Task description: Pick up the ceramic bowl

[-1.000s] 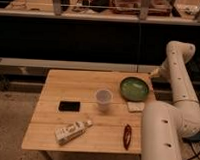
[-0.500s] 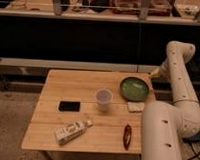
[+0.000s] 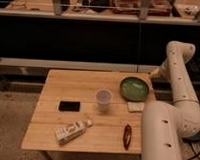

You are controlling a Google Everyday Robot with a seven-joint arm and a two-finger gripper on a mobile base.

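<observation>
- Gripper sits right of centre, off the far corner of the table; its grip state cannot be told.
- Ceramic bowl lies just lower-left of it.

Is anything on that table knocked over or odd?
Only the pale bottle near the front edge: it lies on its side, askew. The cup and ceramic bowl sit upright. The gripper hangs beyond the bowl.

Arm folds over, end effector below elbow.
</observation>
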